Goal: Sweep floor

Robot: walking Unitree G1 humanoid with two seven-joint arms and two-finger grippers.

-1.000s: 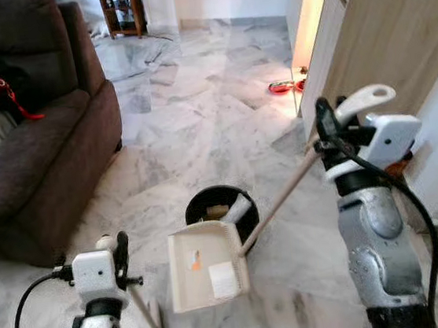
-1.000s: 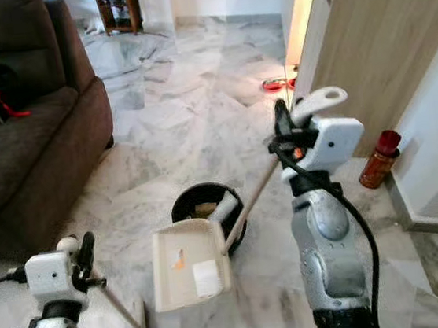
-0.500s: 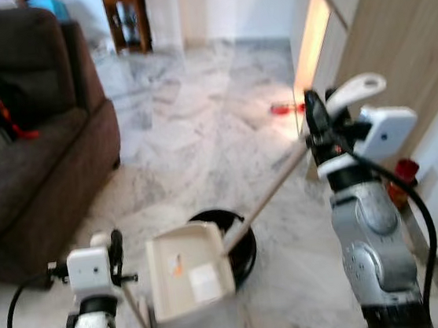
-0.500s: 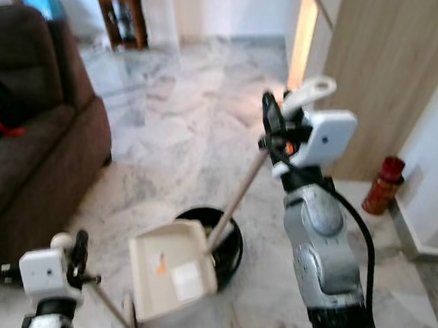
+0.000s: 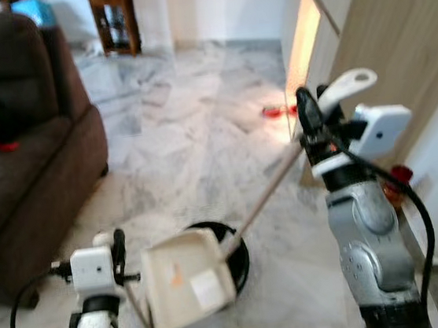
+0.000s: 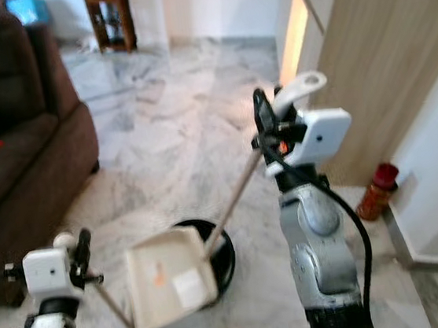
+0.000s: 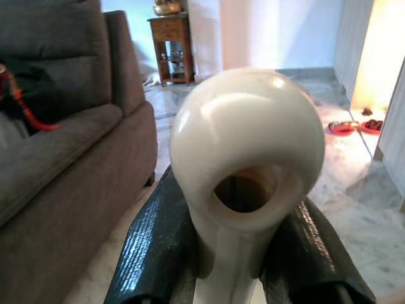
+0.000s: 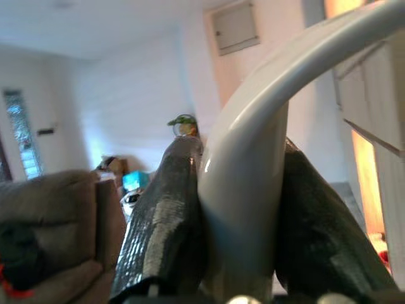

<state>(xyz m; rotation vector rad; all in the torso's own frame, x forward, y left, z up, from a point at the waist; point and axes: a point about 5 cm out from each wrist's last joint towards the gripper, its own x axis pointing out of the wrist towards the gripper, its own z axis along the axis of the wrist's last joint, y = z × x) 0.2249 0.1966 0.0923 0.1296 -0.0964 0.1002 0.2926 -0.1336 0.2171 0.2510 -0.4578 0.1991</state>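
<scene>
My left gripper [image 5: 119,253] is low at the front left, shut on the white ring-shaped top [image 7: 245,152] of a thin broom stick [image 5: 144,319] that slants down to the floor. My right gripper [image 5: 307,122] is raised at the right, shut on the dustpan's white curved handle [image 8: 250,152]. From it a long pole [image 5: 266,194] runs down to the cream dustpan [image 5: 187,282]. The pan hangs tilted just left of a black round bin [image 5: 236,255], and its back edge overlaps the bin's rim. A small orange scrap and a white label show inside the pan.
A dark brown sofa [image 5: 22,170] fills the left side. A wooden cabinet wall [image 5: 396,49] stands at the right, with a red bottle [image 6: 375,190] at its foot. Red bowls [image 5: 276,111] lie on the marble floor [image 5: 191,127] by the lit gap. A wooden shelf [image 5: 111,18] stands far back.
The whole picture has shifted, so the camera has moved. The dustpan now sits further left of the bin and is more tilted. Both grippers keep their holds.
</scene>
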